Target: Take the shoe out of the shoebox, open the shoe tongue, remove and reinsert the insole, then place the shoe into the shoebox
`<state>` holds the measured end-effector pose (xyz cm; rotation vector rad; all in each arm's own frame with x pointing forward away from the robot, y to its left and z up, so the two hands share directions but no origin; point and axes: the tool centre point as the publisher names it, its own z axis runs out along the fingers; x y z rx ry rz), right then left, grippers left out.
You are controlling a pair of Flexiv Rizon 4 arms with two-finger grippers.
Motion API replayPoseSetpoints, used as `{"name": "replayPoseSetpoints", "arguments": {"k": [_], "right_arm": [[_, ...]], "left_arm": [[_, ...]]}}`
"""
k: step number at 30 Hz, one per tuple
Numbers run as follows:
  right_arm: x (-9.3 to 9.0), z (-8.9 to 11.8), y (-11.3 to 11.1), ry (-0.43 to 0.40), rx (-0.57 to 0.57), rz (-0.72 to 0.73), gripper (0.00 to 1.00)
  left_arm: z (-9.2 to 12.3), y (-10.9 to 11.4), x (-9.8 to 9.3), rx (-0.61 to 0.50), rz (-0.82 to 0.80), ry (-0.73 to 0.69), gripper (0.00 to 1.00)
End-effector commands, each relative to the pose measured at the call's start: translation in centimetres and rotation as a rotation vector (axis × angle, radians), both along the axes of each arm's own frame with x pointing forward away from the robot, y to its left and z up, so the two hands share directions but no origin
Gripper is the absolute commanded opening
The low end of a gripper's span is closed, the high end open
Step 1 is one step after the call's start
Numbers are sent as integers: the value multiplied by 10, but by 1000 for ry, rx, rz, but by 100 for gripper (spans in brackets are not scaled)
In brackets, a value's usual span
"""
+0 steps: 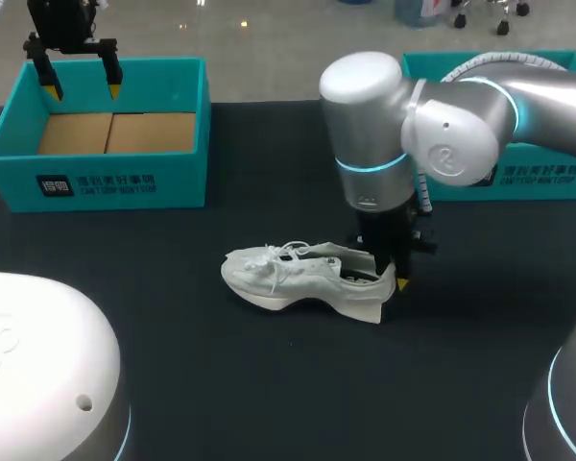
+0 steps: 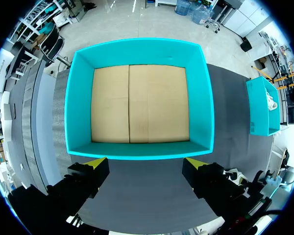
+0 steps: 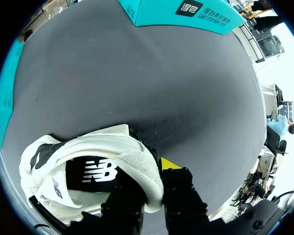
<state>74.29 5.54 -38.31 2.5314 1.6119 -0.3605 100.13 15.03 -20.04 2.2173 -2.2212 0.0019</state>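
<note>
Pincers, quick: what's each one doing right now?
Left pincer: open, empty, above the shoebox.
Right pincer: shut on the heel of the shoe.

A dark grey table (image 1: 269, 384) lies under everything. At about two o'clock on it in the head view stands a second teal box (image 1: 557, 182), only partly seen. In the left wrist view it holds something white (image 2: 271, 101), possibly another shoe.

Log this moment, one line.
shoe: on table, outside shoebox | right end effector: shut on shoe's heel | left end effector: open, above shoebox
</note>
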Motion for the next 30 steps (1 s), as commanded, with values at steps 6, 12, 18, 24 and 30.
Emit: {"name": "replayPoseSetpoints", "arguments": {"k": [6, 12, 18, 24, 30], "right_arm": [[-8, 9, 6, -11, 11, -19, 100], [-16, 51, 8, -31, 89, 93, 100], [-11, 82, 9, -49, 245, 282, 100], [-9, 98, 12, -26, 419, 663, 100], [-9, 98, 12, -26, 419, 663, 100]], "left_arm": [[0, 0, 0, 1, 1, 0, 100], [0, 0, 0, 1, 1, 0, 100], [0, 0, 0, 1, 1, 0, 100], [0, 0, 0, 1, 1, 0, 100], [0, 0, 0, 1, 1, 0, 100]]}}
